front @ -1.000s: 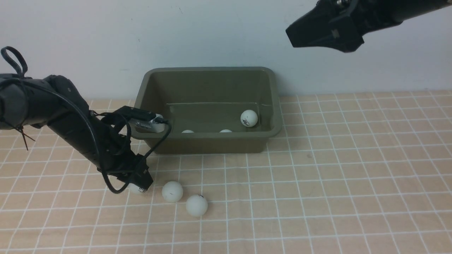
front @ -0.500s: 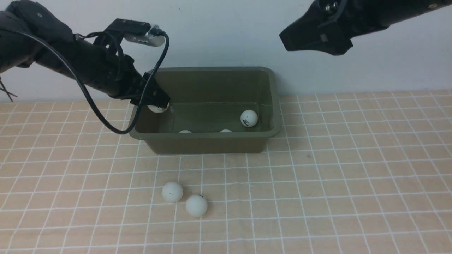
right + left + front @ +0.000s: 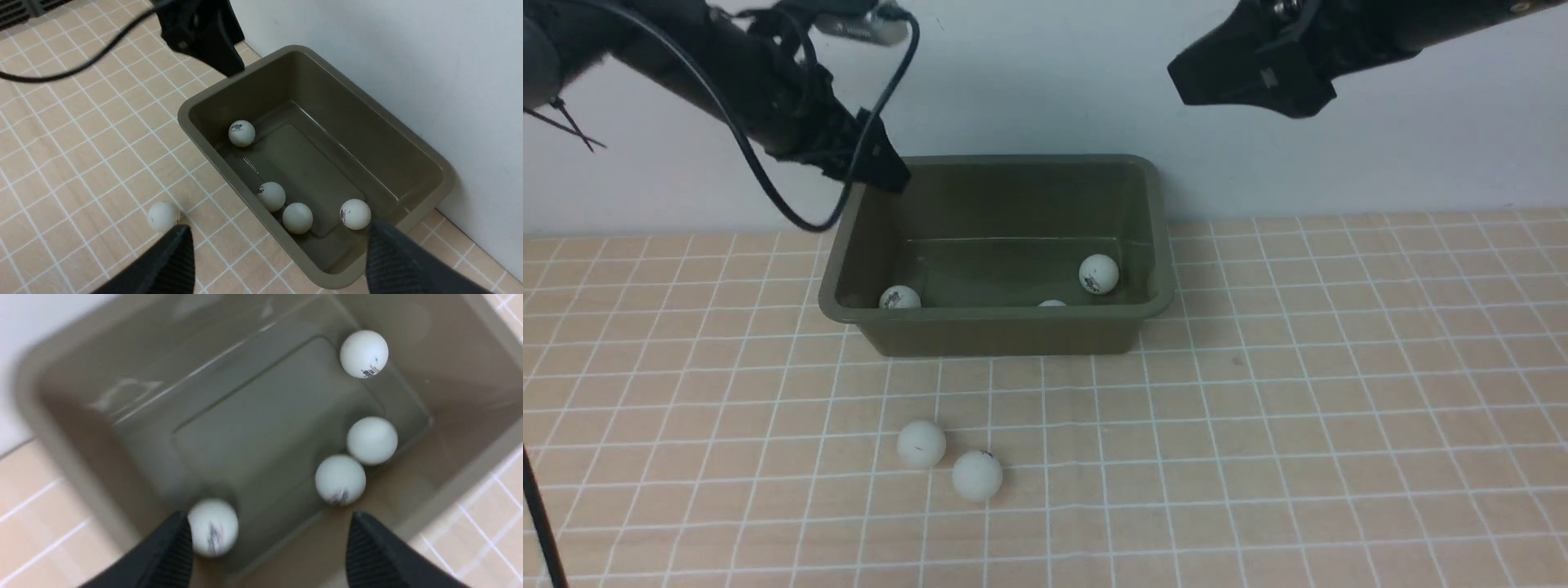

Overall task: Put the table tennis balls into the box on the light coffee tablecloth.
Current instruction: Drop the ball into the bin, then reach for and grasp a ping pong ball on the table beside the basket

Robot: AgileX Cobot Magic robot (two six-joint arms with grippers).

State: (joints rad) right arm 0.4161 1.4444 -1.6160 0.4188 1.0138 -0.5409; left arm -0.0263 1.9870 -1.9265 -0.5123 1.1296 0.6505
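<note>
Front: we see the left gripper (image 3: 882,167) above the left rear corner of the box (image 3: 1005,335). The right gripper (image 3: 1201,77) is high, just past the box's right end. Two balls (image 3: 921,443) lie on the cloth (image 3: 1339,408) in front of the box.
L wrist: jaws apart, empty; four balls inside the box.
R wrist: jaws apart, empty.

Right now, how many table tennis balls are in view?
6. In the box: one ball at its left end, three from middle to right. Two on the tablecloth in front of it.
</note>
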